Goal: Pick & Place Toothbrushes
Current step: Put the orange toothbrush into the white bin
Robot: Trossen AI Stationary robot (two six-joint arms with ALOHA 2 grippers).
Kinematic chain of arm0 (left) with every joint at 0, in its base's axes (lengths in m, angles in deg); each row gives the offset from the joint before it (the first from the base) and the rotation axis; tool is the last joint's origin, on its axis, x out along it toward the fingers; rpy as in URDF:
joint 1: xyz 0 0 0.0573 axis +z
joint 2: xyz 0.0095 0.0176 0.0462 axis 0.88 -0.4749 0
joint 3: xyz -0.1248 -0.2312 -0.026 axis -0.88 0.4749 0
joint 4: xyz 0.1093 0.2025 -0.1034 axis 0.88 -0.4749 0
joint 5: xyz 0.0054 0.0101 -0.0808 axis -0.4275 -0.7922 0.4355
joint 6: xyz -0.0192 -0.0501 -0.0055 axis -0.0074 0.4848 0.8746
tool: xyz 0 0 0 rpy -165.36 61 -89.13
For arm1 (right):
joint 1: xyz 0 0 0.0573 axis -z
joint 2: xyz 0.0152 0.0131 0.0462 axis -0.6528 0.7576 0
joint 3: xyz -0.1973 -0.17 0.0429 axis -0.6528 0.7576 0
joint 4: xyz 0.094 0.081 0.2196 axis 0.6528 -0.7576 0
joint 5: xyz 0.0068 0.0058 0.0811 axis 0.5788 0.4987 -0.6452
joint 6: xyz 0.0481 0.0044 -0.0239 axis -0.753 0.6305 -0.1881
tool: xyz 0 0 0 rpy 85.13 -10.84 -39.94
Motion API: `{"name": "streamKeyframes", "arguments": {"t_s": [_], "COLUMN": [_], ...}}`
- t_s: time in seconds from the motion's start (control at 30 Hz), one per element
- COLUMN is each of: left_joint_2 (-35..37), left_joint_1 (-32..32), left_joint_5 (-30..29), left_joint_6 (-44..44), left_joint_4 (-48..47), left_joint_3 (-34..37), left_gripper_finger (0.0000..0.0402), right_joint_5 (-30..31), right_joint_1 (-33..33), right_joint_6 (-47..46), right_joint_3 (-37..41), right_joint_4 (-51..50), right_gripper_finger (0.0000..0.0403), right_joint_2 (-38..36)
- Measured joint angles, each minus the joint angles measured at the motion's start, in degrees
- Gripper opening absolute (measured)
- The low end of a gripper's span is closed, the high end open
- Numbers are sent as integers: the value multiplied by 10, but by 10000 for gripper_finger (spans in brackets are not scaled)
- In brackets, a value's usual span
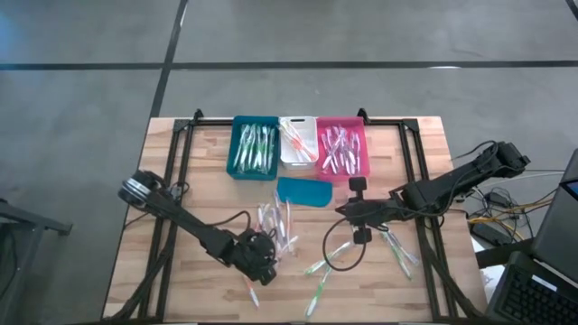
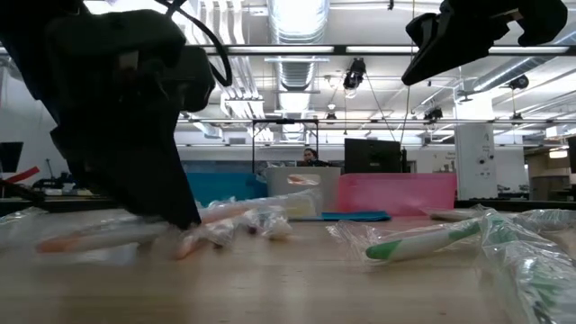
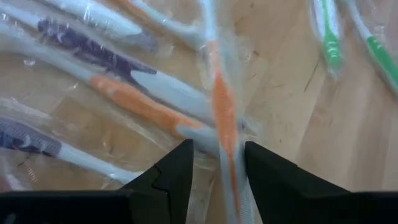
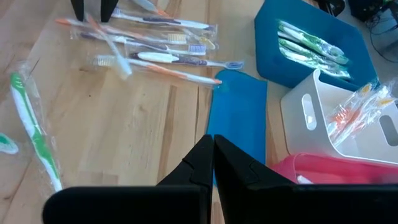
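Three bins: set in a row at the far edge of the wooden table [image 1: 208, 171]; teal bin [image 1: 255, 146] leftmost, white bin [image 1: 296, 142] in the middle, pink bin [image 1: 342, 147] rightmost.
Teal bin: holds wrapped toothbrushes with green accents [image 4: 311, 43].
White bin: holds wrapped brushes with orange accents [image 4: 354, 115].
Pink bin: holds a heap of wrapped brushes, colours hard to tell.
Teal flat piece [image 1: 303, 191]: lying flat on the wood just in front of the white bin.
Left gripper [image 1: 257, 262]: low over the near-left part of the table, at the near end of a loose pile of wrapped toothbrushes [image 1: 275, 226]; fingers [image 3: 171, 177] partly apart, straddling an orange-handled toothbrush [image 3: 224, 115] in clear wrap; wrap between the fingertips, actual squeeze on it not discernible.
Loose pile: several brushes in clear wrappers, orange and purple accents, overlapping one another on the wood between the left gripper and the teal flat piece.
Green-accent brushes [image 1: 318, 280]: scattered on the table toward the near middle, apart from the pile; more wrapped ones [image 1: 397, 248] lie further right.
Right gripper [image 1: 359, 185]: raised above the table just right of the teal flat piece, near the pink bin; fingers [image 4: 199, 162] pressed together, nothing between them.
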Motion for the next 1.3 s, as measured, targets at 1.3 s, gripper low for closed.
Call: {"name": "streamKeyframes", "arguments": {"t_s": [1.3], "left_joint_2": [219], "left_joint_1": [12], "left_joint_5": [-235], "left_joint_6": [-332], "left_joint_4": [-13], "left_joint_3": [29], "left_gripper_finger": [44], "right_joint_5": [1], "right_joint_1": [-11], "right_joint_6": [-72], "right_joint_3": [35], "right_joint_4": [10], "right_gripper_finger": [8], "right_joint_2": [0]}}
